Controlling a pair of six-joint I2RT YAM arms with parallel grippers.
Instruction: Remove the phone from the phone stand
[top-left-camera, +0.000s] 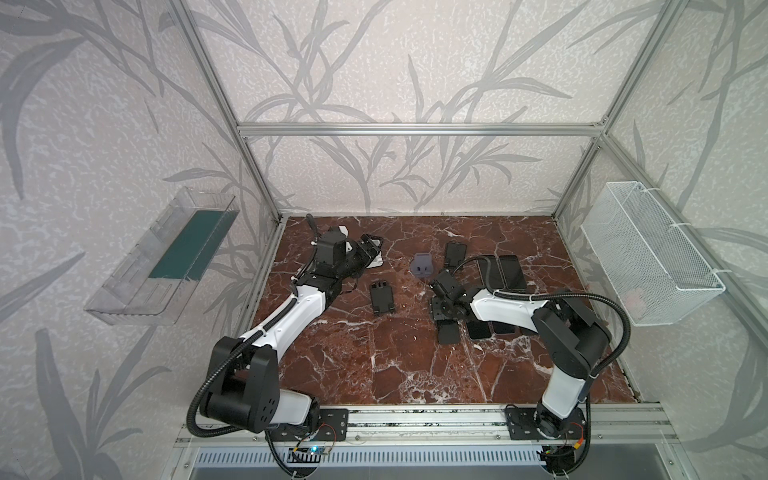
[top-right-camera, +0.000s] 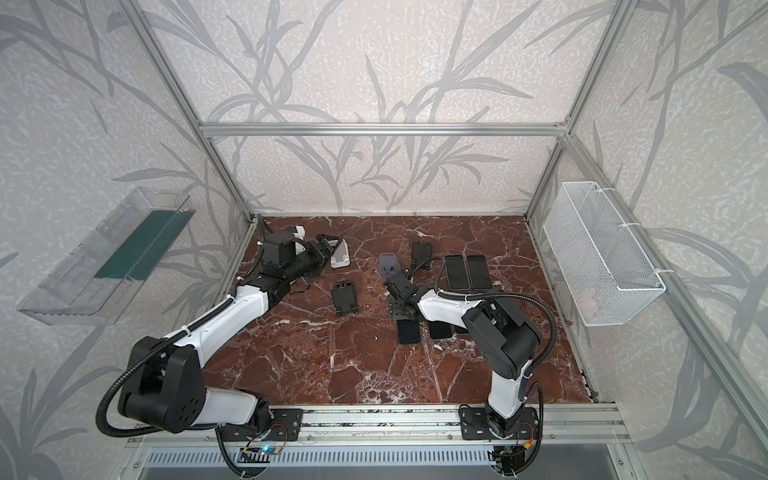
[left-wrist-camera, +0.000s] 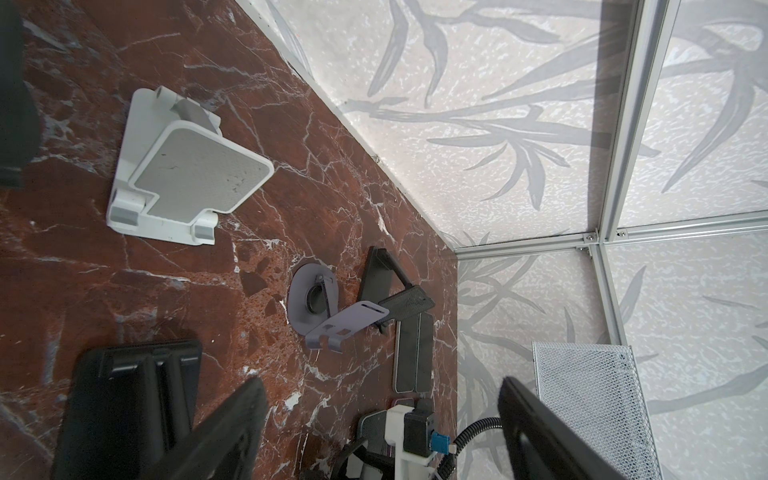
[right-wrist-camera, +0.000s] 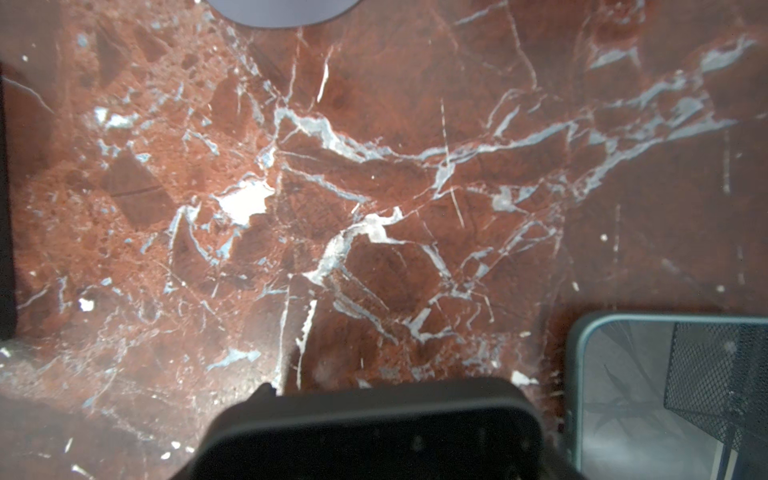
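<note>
White phone stand (left-wrist-camera: 187, 170) whole in left wrist view, half-hidden from above.

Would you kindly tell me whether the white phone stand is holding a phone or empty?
Empty: the white phone stand shows its bare grey pad, no phone on it.

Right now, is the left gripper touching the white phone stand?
Apart. The left wrist view shows a stretch of bare marble tabletop between the white phone stand and the open left gripper, which holds nothing.
</note>
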